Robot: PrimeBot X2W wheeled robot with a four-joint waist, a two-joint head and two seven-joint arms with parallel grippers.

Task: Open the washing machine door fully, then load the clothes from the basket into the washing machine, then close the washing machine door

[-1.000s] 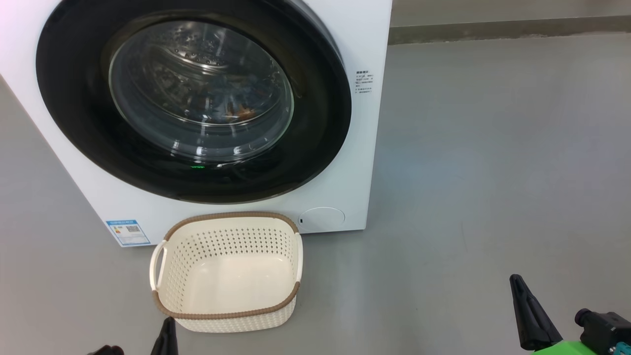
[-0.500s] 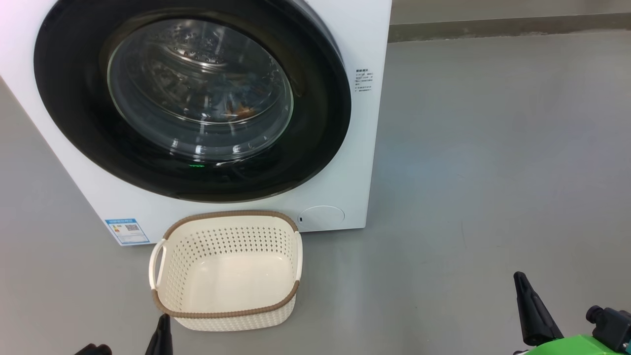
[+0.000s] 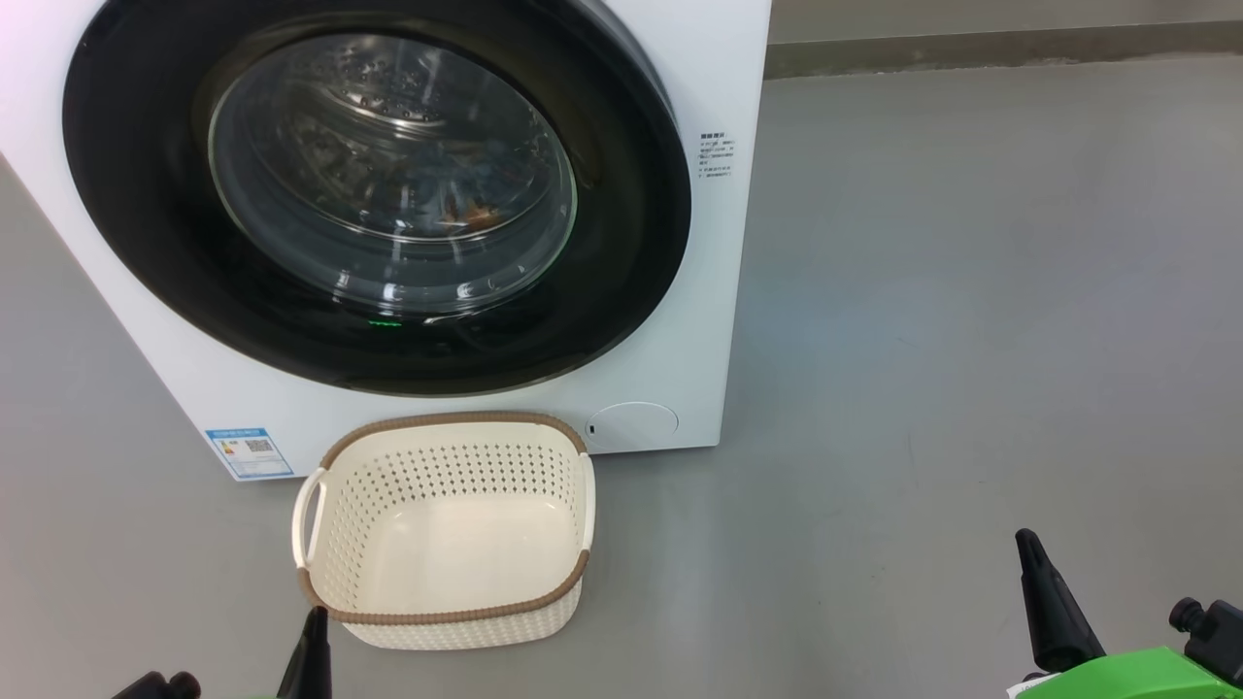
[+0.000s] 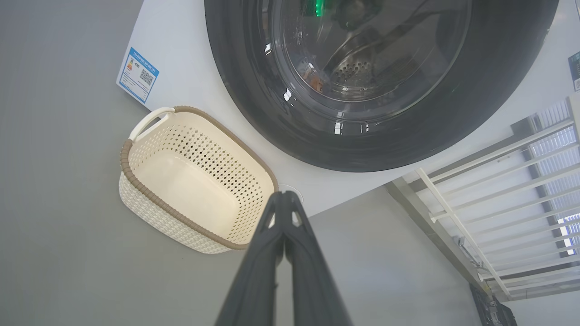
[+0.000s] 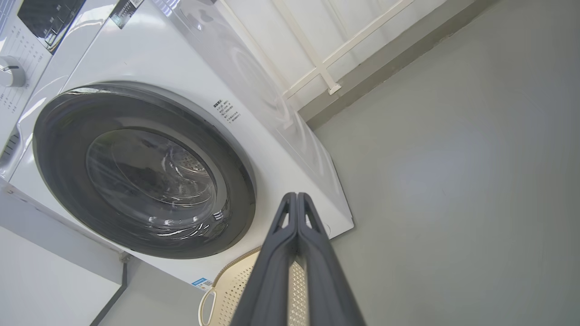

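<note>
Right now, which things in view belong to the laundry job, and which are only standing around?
Job: big white front-loading washing machine; its shut round black-rimmed glass door; empty cream perforated plastic basket; blue-orange clothes behind the glass.
Not job: white barred railing; grey floor; blue label sticker.

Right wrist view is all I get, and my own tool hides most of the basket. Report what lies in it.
Observer: Nothing. In the head view the basket shows a bare cream bottom.
Operator: Then find the clothes for me.
Observer: Through the glass of the washing machine door, the clothes lie inside the drum: bluish fabric with an orange-brown print.
Operator: Now give me the left tool.
Observer: The left tool is shut, with its fingers pressed together. In the head view its tip sits by the basket's near left corner. I cannot tell whether it touches the rim.
</note>
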